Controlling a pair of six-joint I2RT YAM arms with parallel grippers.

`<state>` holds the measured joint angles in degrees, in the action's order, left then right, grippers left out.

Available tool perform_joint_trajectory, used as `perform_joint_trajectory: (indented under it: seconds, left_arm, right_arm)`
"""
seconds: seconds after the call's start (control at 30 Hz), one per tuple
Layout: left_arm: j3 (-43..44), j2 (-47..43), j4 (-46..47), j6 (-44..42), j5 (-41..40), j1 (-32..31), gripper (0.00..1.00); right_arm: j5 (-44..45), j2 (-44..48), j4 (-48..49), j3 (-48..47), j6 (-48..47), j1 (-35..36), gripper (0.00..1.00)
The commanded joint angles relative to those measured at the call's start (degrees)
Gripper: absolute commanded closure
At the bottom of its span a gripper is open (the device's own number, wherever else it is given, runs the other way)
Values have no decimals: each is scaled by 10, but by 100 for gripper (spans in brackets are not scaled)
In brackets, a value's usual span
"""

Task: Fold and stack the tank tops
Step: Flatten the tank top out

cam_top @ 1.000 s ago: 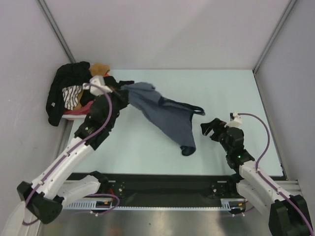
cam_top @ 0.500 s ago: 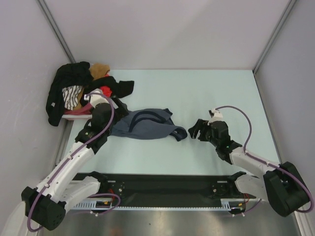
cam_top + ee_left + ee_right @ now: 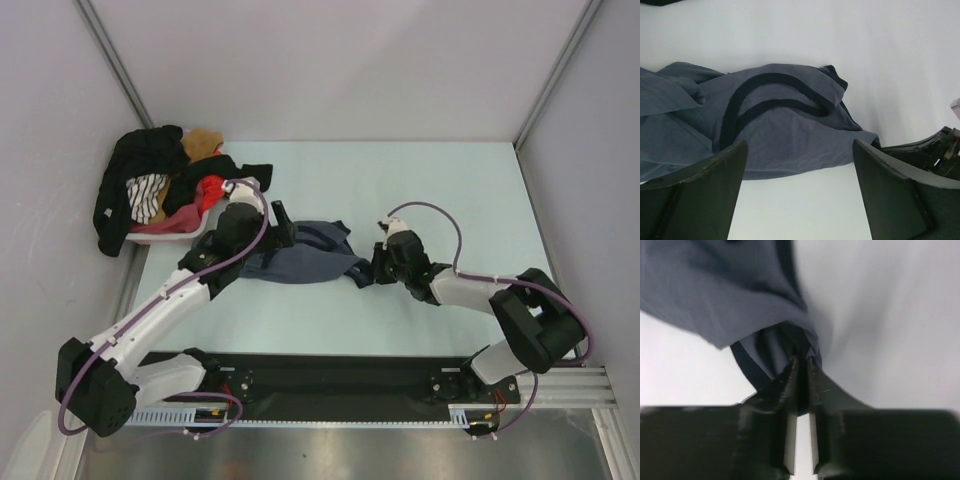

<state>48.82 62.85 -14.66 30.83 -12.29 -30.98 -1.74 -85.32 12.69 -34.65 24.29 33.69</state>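
A slate blue-grey tank top (image 3: 300, 260) with dark trim lies crumpled on the pale table, left of centre. My left gripper (image 3: 280, 228) hovers over its left part, open and holding nothing. In the left wrist view the tank top (image 3: 780, 125) spreads beyond the wide-apart left gripper (image 3: 799, 150), bare table between the fingers. My right gripper (image 3: 367, 271) lies low at the top's right end. The right wrist view shows the right gripper (image 3: 801, 361) shut on a bunched fold of the tank top (image 3: 730, 295).
A pale basket (image 3: 160, 237) at the back left corner holds a heap of black clothes (image 3: 140, 165), a bright red garment (image 3: 208, 188) and a brown item (image 3: 203, 142). Grey walls enclose the table on three sides.
The left gripper let go of the raised top, which dropped into a heap, and now stands open. The right gripper moved left and closed on the top's right end.
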Motion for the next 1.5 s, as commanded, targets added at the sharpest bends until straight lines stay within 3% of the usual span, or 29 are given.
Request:
perform_joint_trajectory:
  seconds: [0.0,0.1,0.17,0.27,0.3,0.33,0.37,0.43,0.47,0.53,0.77,0.87,1.07,1.33,1.43,1.47]
  left_arm:
    - [8,-4,-3,-24,11,-20,9]
    - [-4,-23,-15,-23,-2,-23,9]
    - [-11,-47,-26,-23,-17,-23,9]
    - [-21,-69,-36,-23,-13,-26,9]
    - [-26,-73,-41,-22,-10,-28,9]
    - [-28,-76,-48,-22,-11,-30,10]
    - [-31,-83,-52,-19,-12,-39,9]
    - [-50,-95,-48,-12,-13,-50,10]
    - [-66,-109,-44,-8,-14,-62,10]
    - [-79,-122,-42,6,-17,-84,10]
    - [-130,-143,-40,69,-33,-183,10]
    - [-142,-134,-44,101,-61,-240,10]
    - [-170,-112,-41,153,-91,-326,10]
    - [-197,-34,1,201,-71,-355,12]
    - [-199,-13,16,206,-71,-370,14]
    - [-199,-6,20,206,-70,-375,16]
  right_arm:
    - [46,29,-21,-29,-72,79,97]
    - [39,90,-4,-26,-159,216,100]
    - [-35,125,9,-17,-224,270,95]
    - [-77,180,24,12,-222,275,49]
    - [-74,191,24,19,-216,259,17]
    - [-69,207,22,25,-207,243,12]
    - [-69,212,19,27,-193,225,12]
    - [-87,207,11,20,-146,152,22]
    - [-98,199,10,16,-129,129,43]
    - [-112,172,-5,-5,-89,68,54]
    - [-211,-7,-23,-93,-30,2,39]
    - [-195,-58,-44,-122,-14,3,34]
    - [-185,-115,-54,-167,-13,8,41]
    - [-144,-176,-89,-214,-14,22,44]
    - [-145,-185,-88,-214,-17,23,63]
    - [-145,-186,-88,-215,-18,23,84]
